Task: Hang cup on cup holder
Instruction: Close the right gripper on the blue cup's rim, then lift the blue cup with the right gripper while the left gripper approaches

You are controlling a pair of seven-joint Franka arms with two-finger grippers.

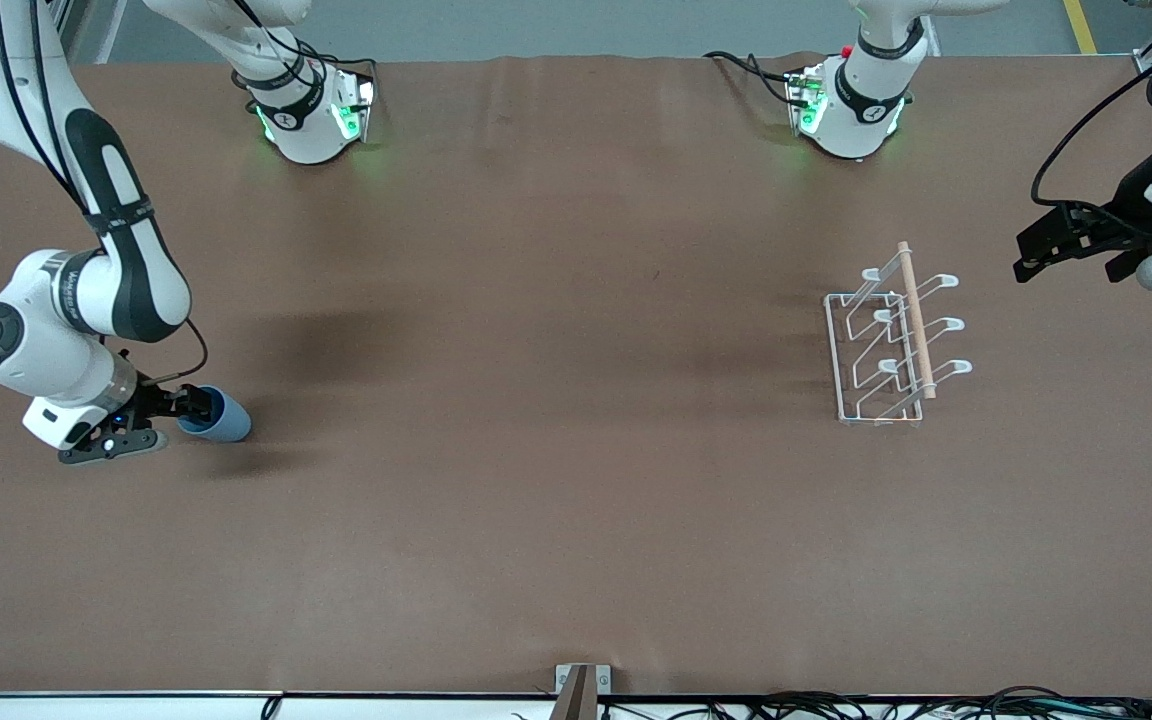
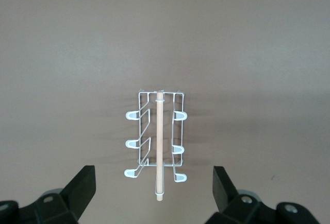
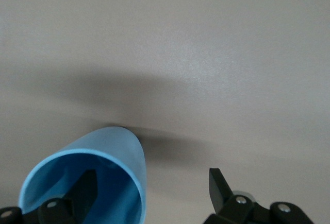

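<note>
The light-blue cup [image 1: 223, 420] stands upright, low at the table, near the right arm's end, with its darker mouth toward my right gripper [image 1: 186, 405]. In the right wrist view my right gripper [image 3: 152, 175] is open. One finger is inside the cup [image 3: 121, 149] and the other is well outside its wall. The white wire cup holder [image 1: 881, 345] with its wooden rod [image 1: 916, 320] stands toward the left arm's end. My left gripper [image 1: 1028, 262] waits open and empty in the air beside the holder, which its wrist view shows [image 2: 157, 131] between its fingers [image 2: 85, 180].
Brown table cloth covers the table [image 1: 556, 400]. The two arm bases [image 1: 311, 120] stand at the edge farthest from the front camera. A small metal bracket [image 1: 581, 685] sits at the edge nearest it.
</note>
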